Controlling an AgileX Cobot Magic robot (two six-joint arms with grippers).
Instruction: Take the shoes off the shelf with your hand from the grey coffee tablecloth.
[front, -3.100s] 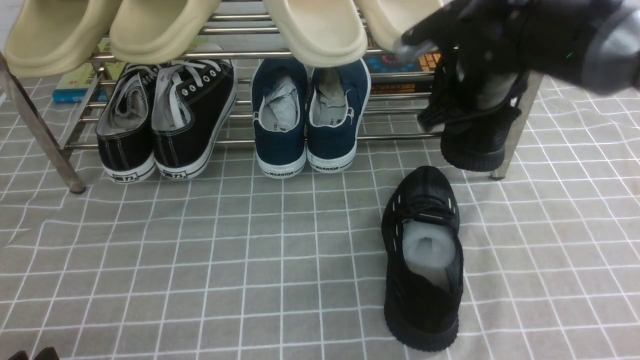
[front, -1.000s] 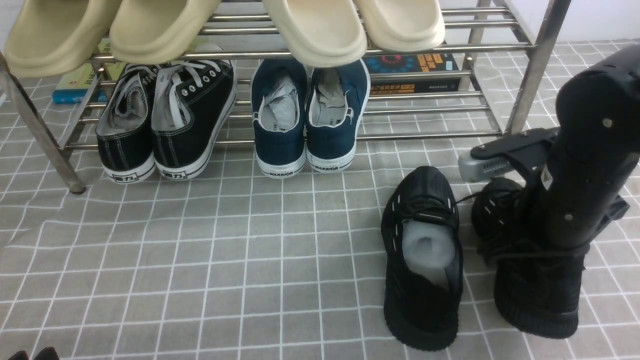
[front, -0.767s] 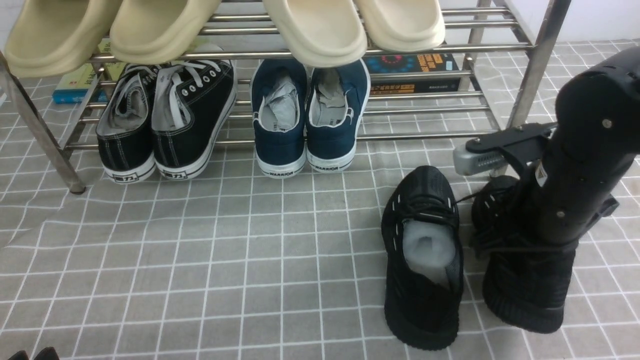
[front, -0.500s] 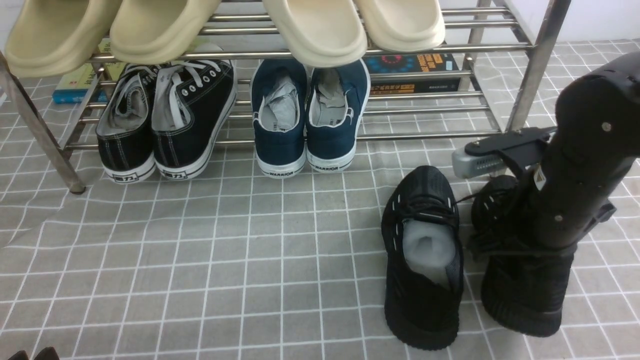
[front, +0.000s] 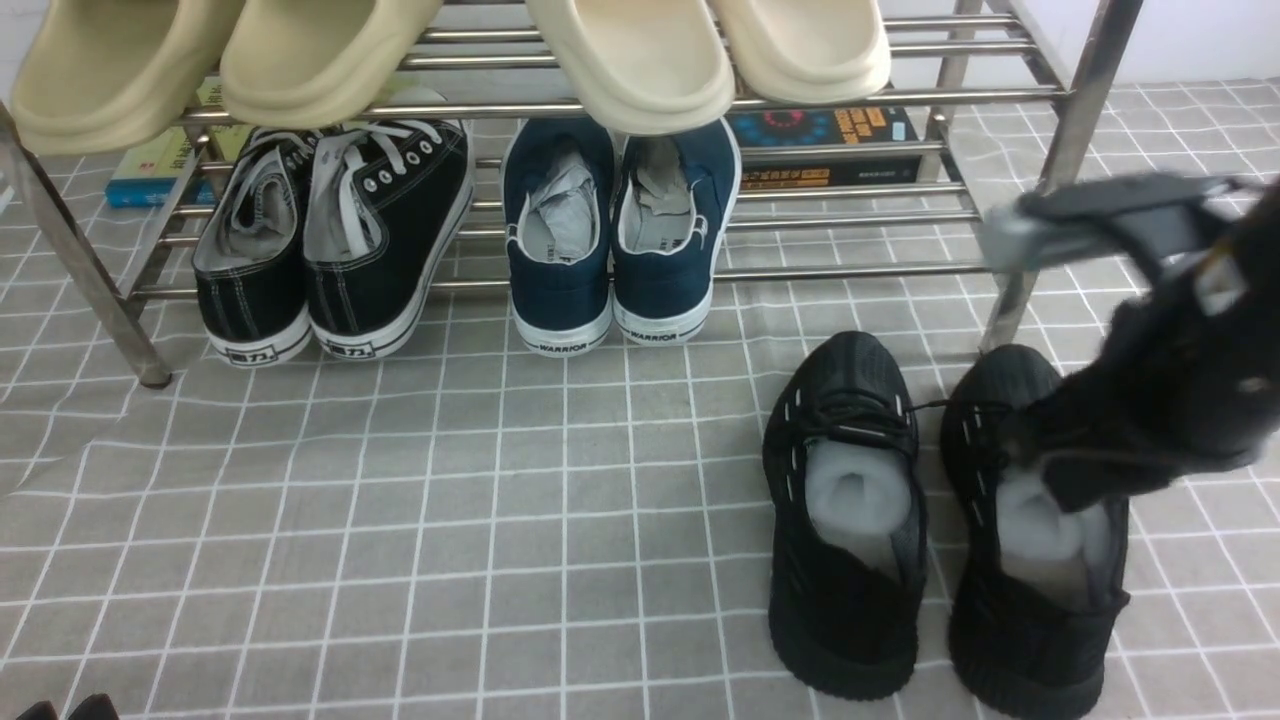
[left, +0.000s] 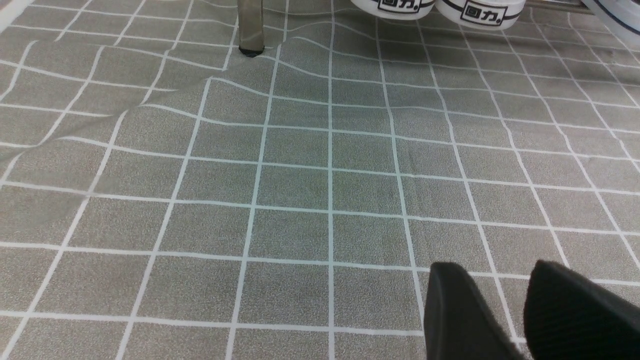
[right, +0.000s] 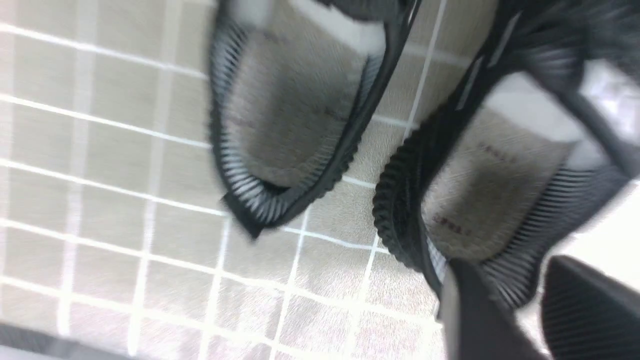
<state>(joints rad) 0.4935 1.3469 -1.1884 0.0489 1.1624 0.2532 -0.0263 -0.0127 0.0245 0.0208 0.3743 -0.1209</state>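
With both black shoes (front: 940, 520) side by side on the grey cloth (front: 400, 520), clear of the shelf (front: 850, 100), I judge the job nearly finished: my right gripper (right: 520, 320) hangs slightly parted above the second shoe, holding nothing, and need only lift clear.

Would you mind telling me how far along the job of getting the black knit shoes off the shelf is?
Done: both black knit shoes stand side by side on the grey tablecloth, clear of the shelf. In hand: the right gripper sits above the right shoe, jaws parted, holding nothing. Left: only pulling the arm away, it seems.
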